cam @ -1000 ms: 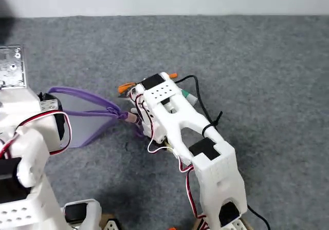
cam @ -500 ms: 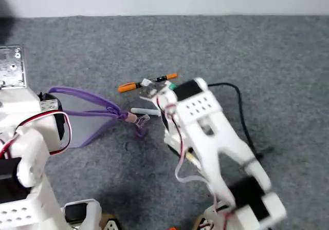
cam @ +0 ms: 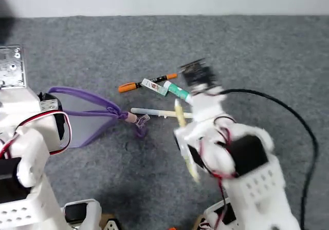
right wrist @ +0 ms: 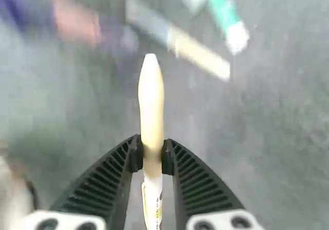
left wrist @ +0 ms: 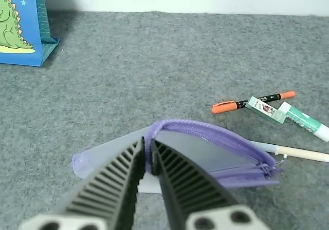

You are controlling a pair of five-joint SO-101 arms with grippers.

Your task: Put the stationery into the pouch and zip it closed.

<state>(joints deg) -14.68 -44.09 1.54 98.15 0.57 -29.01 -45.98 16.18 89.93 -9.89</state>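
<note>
Here, the right fingers [right wrist: 134, 155] are clenched on a cream pen [right wrist: 150, 101], pinching it partway along so the rounded tip juts well ahead of them. The pen is held above the grey bench [cam: 267, 50], well apart from the pouch. The left fingers [left wrist: 139, 158] are closed on the upper lip of the purple pouch [left wrist: 205, 148], lifting the zipper edge into an arch so the mouth gapes toward the loose items. An orange marker [cam: 146, 82] and a green-and-white glue stick lie with a small eraser between them, and a pale pen [cam: 154, 112] lies just beyond the pouch's zip pull [cam: 131, 118].

The step in hand looks to be carrying the cream pen to the mouth. To do it well, the pen should probably line up with the length of the opening and go in tip first under the raised lip. It should clear the zipper teeth. The right fingers should let go only once most of the barrel is inside, or the pen may tip out or shove the pouch off the left fingers.
</note>
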